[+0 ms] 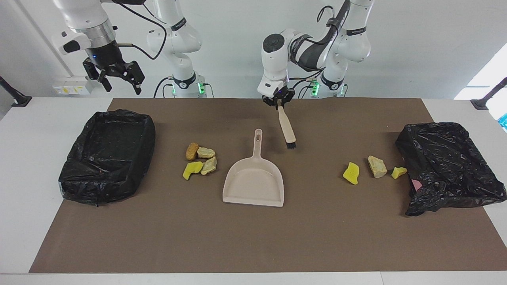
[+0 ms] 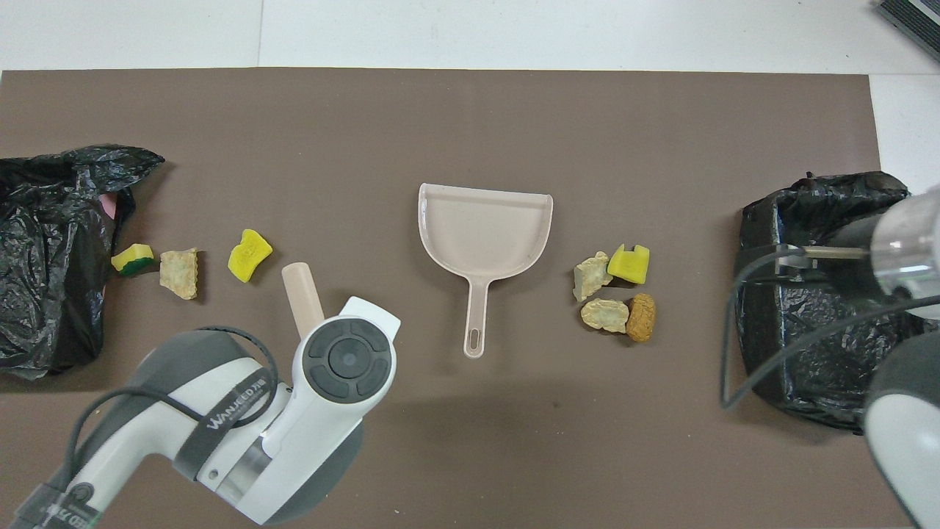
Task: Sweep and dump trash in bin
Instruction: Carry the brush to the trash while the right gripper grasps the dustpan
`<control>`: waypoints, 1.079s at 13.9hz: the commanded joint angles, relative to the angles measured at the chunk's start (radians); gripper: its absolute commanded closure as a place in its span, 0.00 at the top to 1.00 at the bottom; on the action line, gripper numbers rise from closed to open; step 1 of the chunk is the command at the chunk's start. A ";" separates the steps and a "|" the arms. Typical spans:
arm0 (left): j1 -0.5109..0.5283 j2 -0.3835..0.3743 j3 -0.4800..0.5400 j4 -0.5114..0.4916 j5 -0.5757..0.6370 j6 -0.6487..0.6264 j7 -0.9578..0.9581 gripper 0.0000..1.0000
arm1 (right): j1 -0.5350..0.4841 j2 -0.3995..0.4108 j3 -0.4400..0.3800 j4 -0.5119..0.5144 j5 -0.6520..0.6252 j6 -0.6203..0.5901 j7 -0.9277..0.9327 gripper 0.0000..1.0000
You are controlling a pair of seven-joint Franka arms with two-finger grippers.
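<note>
My left gripper (image 1: 279, 102) is shut on the handle of a beige brush (image 1: 286, 130) whose black bristles hang down beside the dustpan's handle. The brush's handle also shows in the overhead view (image 2: 299, 290). The beige dustpan (image 1: 253, 182) lies flat mid-mat. Several trash pieces lie beside it toward the right arm's end: a brown lump (image 1: 192, 151), two beige lumps and a yellow sponge (image 1: 192, 169). Three more lie toward the left arm's end: a yellow sponge (image 1: 351, 173), a beige lump (image 1: 377, 166) and a green-backed sponge (image 2: 133, 258). My right gripper (image 1: 115, 75) is open, up over the bin's near edge.
A black-bagged bin (image 1: 107, 154) stands open at the right arm's end of the brown mat. A second black-bagged bin (image 1: 447, 166) stands at the left arm's end, touching the green-backed sponge. White table borders the mat.
</note>
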 commanded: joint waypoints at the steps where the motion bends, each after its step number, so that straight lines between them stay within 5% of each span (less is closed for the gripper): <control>1: 0.112 0.001 -0.012 -0.001 0.068 -0.045 0.002 0.00 | 0.072 0.082 -0.001 0.000 0.058 0.087 0.121 1.00; 10: 0.506 0.021 -0.015 -0.031 0.316 0.047 0.531 0.00 | 0.367 0.427 0.003 -0.004 0.060 0.434 0.467 1.00; 15: 0.623 -0.008 -0.015 -0.133 0.414 0.200 0.600 0.00 | 0.422 0.473 0.005 -0.061 0.074 0.460 0.494 1.00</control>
